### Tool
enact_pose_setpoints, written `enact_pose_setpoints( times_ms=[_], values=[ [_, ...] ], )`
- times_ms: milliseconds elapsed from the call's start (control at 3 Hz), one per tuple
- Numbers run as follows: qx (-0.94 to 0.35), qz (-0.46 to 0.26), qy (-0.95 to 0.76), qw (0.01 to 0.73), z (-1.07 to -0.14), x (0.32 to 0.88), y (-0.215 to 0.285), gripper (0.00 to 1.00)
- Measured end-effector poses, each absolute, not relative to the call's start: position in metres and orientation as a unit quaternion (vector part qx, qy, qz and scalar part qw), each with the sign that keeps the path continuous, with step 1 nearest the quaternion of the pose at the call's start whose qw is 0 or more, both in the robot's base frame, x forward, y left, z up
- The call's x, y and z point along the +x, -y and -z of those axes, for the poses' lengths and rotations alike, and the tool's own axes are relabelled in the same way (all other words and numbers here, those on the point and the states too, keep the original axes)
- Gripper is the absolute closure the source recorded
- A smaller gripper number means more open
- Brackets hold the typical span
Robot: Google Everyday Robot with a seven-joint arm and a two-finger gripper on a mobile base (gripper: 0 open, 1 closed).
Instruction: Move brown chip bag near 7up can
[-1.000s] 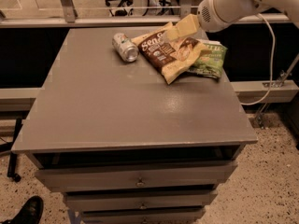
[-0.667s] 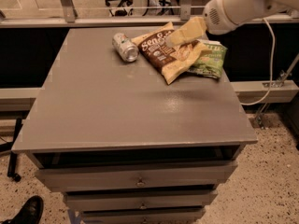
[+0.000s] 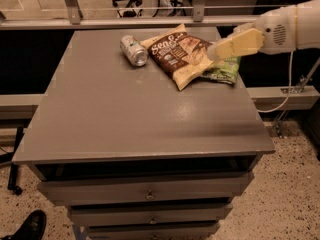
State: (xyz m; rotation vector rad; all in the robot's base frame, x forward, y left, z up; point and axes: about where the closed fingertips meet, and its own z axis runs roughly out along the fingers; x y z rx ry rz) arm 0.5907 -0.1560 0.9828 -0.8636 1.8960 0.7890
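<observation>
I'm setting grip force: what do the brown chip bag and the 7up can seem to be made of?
The brown chip bag looks like thin plastic film, slightly glossy, judging by its creases. The 7up can looks like thin metal, probably aluminium, given its shiny bare end. The gripper is in the air, seen against the bag's right edge.

The gripper point(image 3: 219, 49), in the air and seen against the right edge of the brown chip bag point(image 3: 180, 54), is joined to an arm point(image 3: 292, 26) cut off by the frame's right side. A green bag point(image 3: 223, 72) is largely hidden beneath both. A shoe point(image 3: 31, 226) is cropped at bottom left.
</observation>
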Motion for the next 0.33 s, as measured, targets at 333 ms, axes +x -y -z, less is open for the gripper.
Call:
enact_pose_setpoints(
  times_ms=[333],
  values=[
    [-0.379, -0.319, -0.734, 0.463, -0.9918, 0.5738, 0.1616, 0.00]
  ],
)
